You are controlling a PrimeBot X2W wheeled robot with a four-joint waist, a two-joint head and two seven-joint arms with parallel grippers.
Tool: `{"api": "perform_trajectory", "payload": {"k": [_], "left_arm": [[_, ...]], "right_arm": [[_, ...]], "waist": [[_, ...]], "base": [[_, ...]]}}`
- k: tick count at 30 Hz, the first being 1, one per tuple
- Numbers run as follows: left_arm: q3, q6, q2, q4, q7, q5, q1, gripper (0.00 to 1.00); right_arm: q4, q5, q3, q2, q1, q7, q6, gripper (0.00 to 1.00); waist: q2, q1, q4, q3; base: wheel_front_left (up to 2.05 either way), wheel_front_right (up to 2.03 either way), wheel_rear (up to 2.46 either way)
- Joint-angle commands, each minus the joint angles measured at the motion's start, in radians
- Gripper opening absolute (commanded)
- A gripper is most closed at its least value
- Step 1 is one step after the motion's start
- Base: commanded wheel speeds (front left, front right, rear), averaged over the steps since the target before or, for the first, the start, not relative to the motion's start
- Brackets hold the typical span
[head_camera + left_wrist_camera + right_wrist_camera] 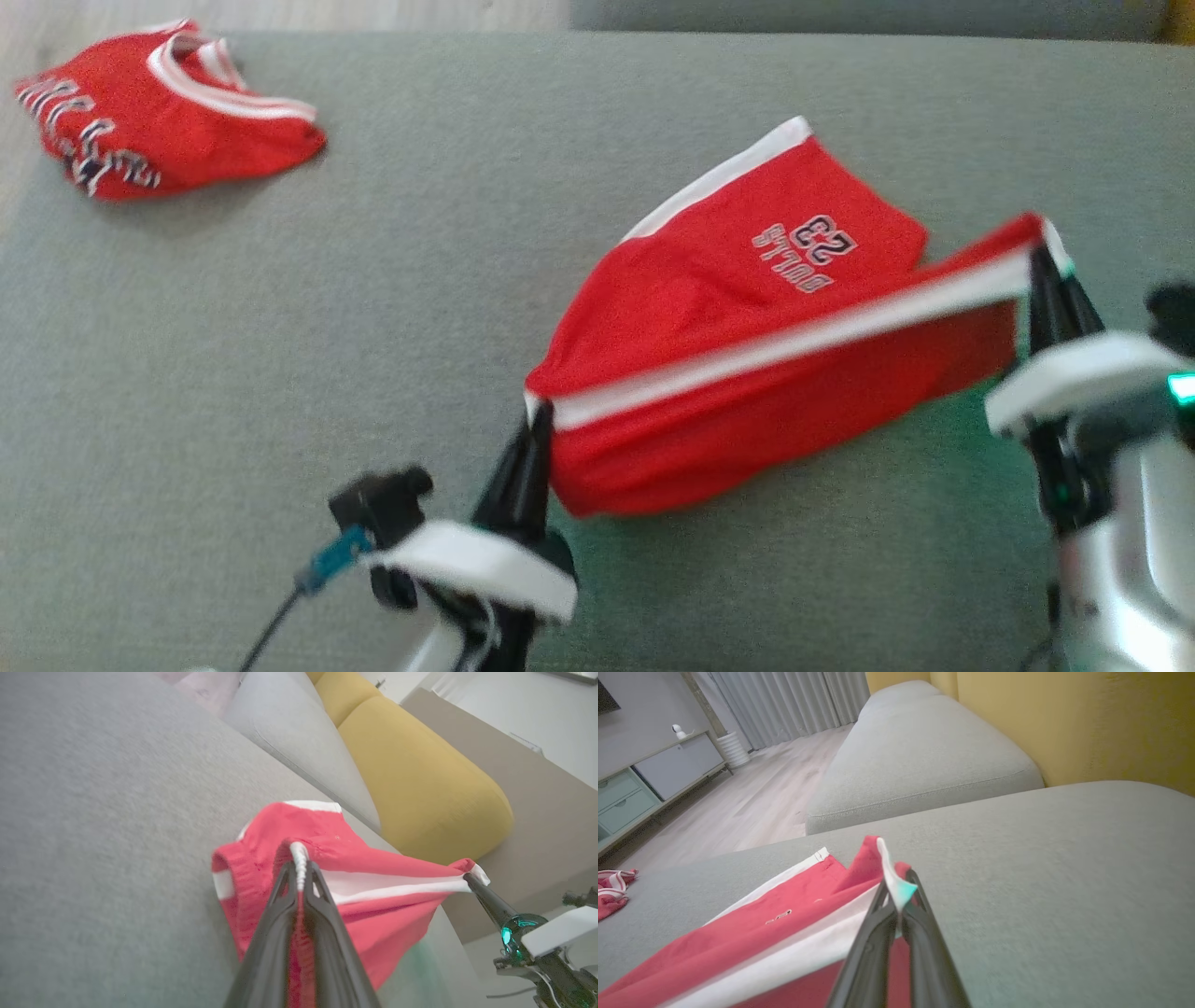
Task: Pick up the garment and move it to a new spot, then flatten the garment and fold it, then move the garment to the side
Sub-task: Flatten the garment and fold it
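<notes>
Garment [728, 317] looks soft, light, droopy (likely slippery) — best held at its striped edge's ends, where left claw [540, 418] and right claw [1044, 261] each pinch it

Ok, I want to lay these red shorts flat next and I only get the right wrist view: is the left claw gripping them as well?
Observer: Yes. The left claw is shut on the other end of the shorts, pinching the end of the white stripe there.
Operator: Is the cloth stretched between the claws?
Observer: The white stripe runs nearly straight from the left claw to the right claw; the red cloth below it hangs slack.
Operator: Which face is up?
Observer: The 23 print faces up, on the leg lying on the grey cushion.
</notes>
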Motion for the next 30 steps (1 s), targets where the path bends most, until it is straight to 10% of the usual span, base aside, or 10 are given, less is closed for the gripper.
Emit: {"api": "perform_trajectory", "payload": {"k": [1,19,21,22,23,27,30], "left_arm": [[0.042,-0.005,-0.006,-0.006,-0.004,-0.008,-0.053,0.0],[-0.133,0.004,-0.02,0.264,-0.074,-0.251,-0.415,0.0],[-0.16,0.019,-0.02,0.286,-0.08,-0.282,-0.443,0.0],[-0.172,0.026,-0.02,0.294,-0.084,-0.297,-0.456,0.0],[-0.182,0.036,-0.02,0.3,-0.087,-0.317,-0.466,0.0],[-0.231,0.068,-0.021,0.311,-0.096,-0.386,-0.502,1.0],[-0.262,0.086,-0.021,0.311,-0.107,-0.412,-0.519,1.0]], "right_arm": [[-0.008,-0.018,0.031,-0.009,-0.064,0.008,0.007,0.0],[0.492,-0.273,-0.032,-0.023,-0.535,0.022,0.007,0.0],[0.538,-0.293,-0.04,-0.025,-0.567,0.008,0.007,0.53],[0.559,-0.303,-0.042,-0.025,-0.582,-0.004,0.007,1.0],[0.578,-0.31,-0.044,-0.025,-0.597,-0.019,0.007,1.0],[0.659,-0.33,-0.043,-0.022,-0.647,-0.062,0.007,1.0],[0.71,-0.332,-0.031,-0.02,-0.682,-0.096,0.007,1.0]], "waist": [[-0.0001,-0.0003,0.036,0.032],[-0.0001,-0.0003,0.158,0.133],[-0.0001,-0.0003,0.16,0.134],[-0.0001,-0.0003,0.16,0.134],[-0.0001,-0.0003,0.16,0.134],[-0.0001,-0.0003,0.159,0.132],[-0.0001,-0.0003,0.158,0.129]], "base": [[0.0,0.0,0.0],[0.0,0.0,0.0],[0.0,0.0,0.0],[0.0,0.0,0.0],[0.0,0.0,0.0],[0.0,0.0,0.0],[0.0,0.0,0.0]]}}
